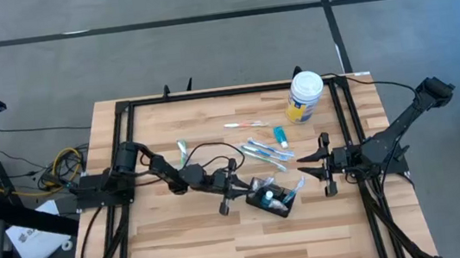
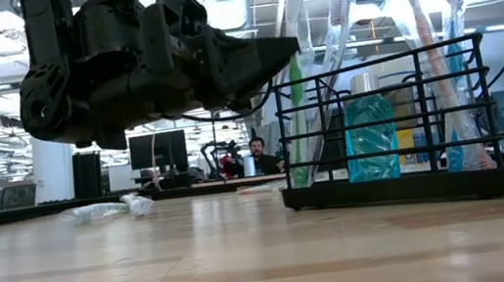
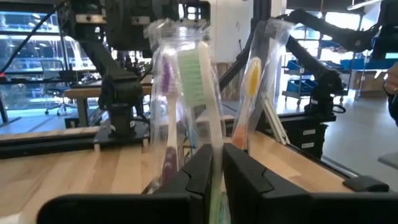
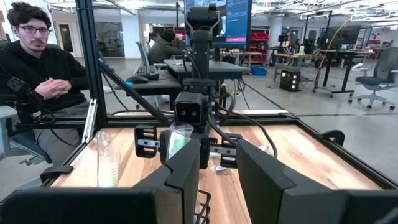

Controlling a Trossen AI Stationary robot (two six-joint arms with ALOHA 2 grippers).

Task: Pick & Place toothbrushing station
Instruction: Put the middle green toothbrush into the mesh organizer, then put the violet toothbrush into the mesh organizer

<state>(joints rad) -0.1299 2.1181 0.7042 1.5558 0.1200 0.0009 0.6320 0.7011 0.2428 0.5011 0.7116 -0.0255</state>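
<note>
The left hand [image 1: 241, 188] sits low over the middle of the pale wooden worktop [image 1: 182, 239], its two dark fingers [image 3: 202, 171] pinched nearly together on a clear-wrapped green-and-white toothbrush [image 3: 200, 81] that stands upright just in front of the wrist camera. Right beside it is the toothbrushing station [image 1: 273, 200], a small black wire-framed rack [image 2: 388, 122] resting on the worktop, already holding a blue bottle [image 2: 370, 139] and several wrapped brushes. The right hand [image 1: 326, 168] waits just past the rack's far side, fingers apart and holding nothing. More wrapped toothbrushes [image 1: 263, 151] lie loose near the yellow-labelled white-lidded tub [image 1: 304, 96]. To do this step well, I'd say keep the brush vertical, line its handle over a free gap between the wires, lower it slowly, and let go only once it is seated. The crinkly wrapper could snag on the rack or nudge it sideways.
</note>
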